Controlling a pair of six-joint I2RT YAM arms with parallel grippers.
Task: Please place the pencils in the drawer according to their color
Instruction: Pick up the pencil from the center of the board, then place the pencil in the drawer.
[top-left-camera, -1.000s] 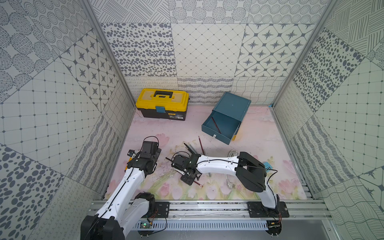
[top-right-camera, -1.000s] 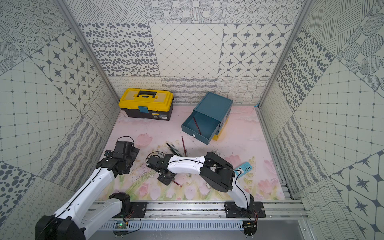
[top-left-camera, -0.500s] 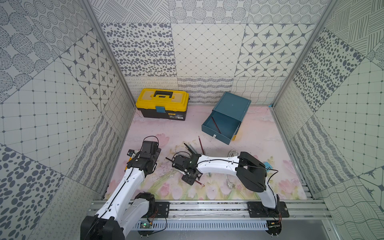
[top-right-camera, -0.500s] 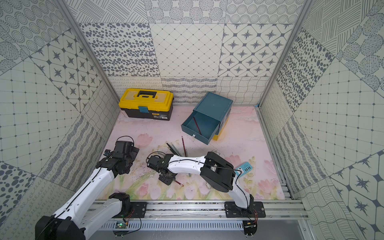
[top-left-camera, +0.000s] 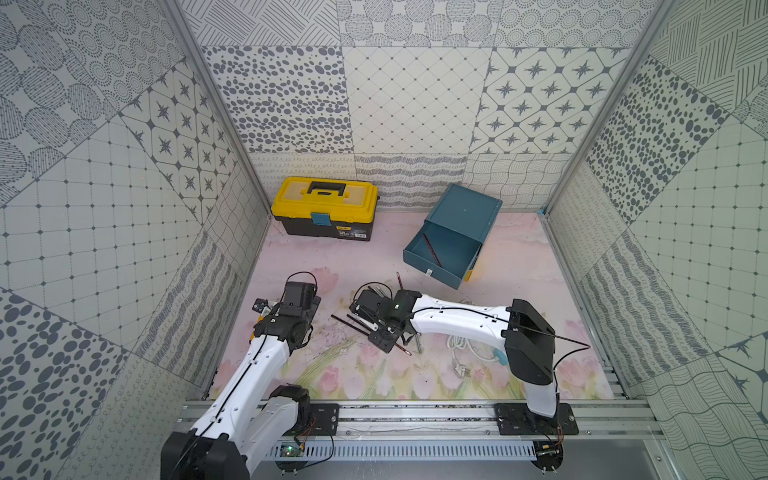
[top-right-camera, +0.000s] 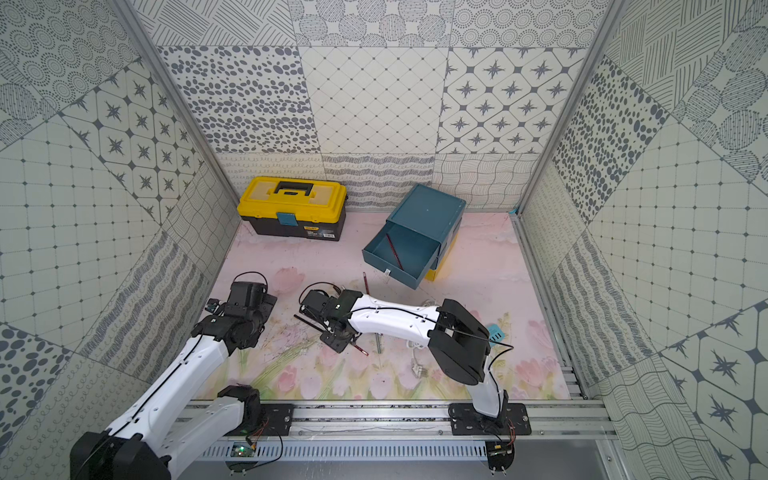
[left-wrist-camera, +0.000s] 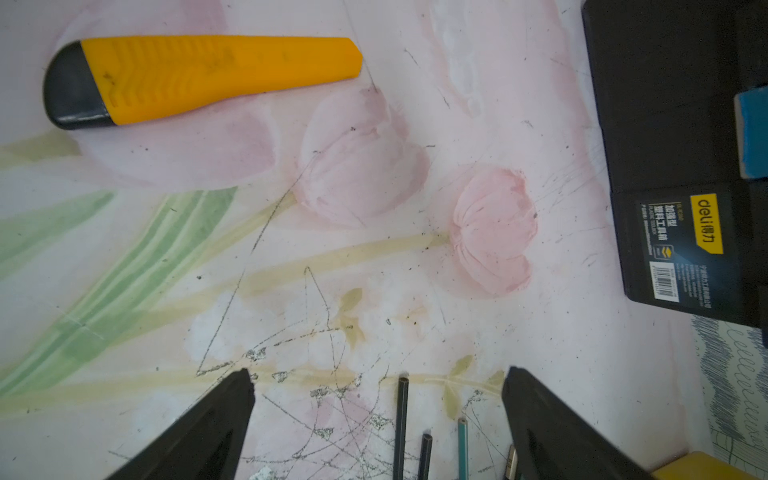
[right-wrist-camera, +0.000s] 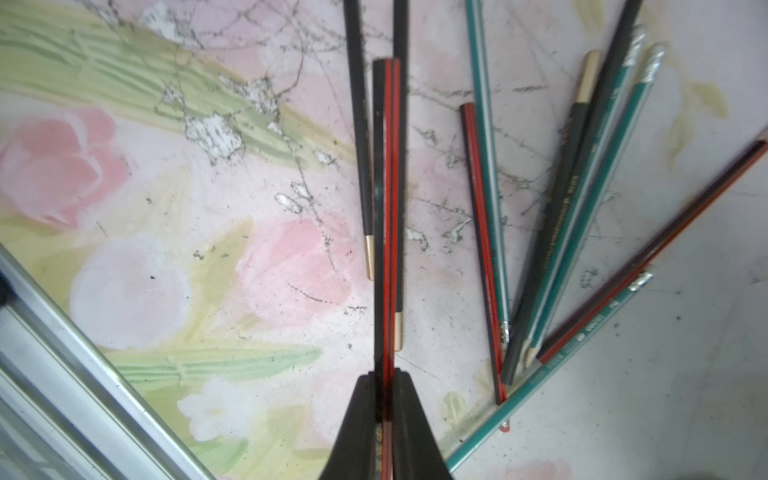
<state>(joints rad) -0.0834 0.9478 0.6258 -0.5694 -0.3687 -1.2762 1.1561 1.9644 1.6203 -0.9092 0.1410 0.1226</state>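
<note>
Right tool: pressed together on a thin red-and-black striped wooden pencil. It is pinched along the shaft, and the long end juts forward over two black pencils. Left tool: spread wide with nothing between, held low over the pink flowered counter.

The loose pencils are fanned on the counter just beside the held one: teal-green ones, a dark grey one and further red-striped ones. The small teal box chest stands well apart at the back. Its top drawer is pulled out, and one red pencil is already lying inside.

Handling, as judged: light, stiff, lacquered and slick (a narrow pinch lets it pivot), with a brittle sharpened point. A hold nearer mid-shaft is advised, with the point kept off the drawer wall.

Against the frame a second earlier, only the right arm is altered. The pinch is kept, the left arm is unmoved, and the chest and fan lie as they did. The whole right arm has plainly shifted, elbow to the right and gripper toward the back.
</note>
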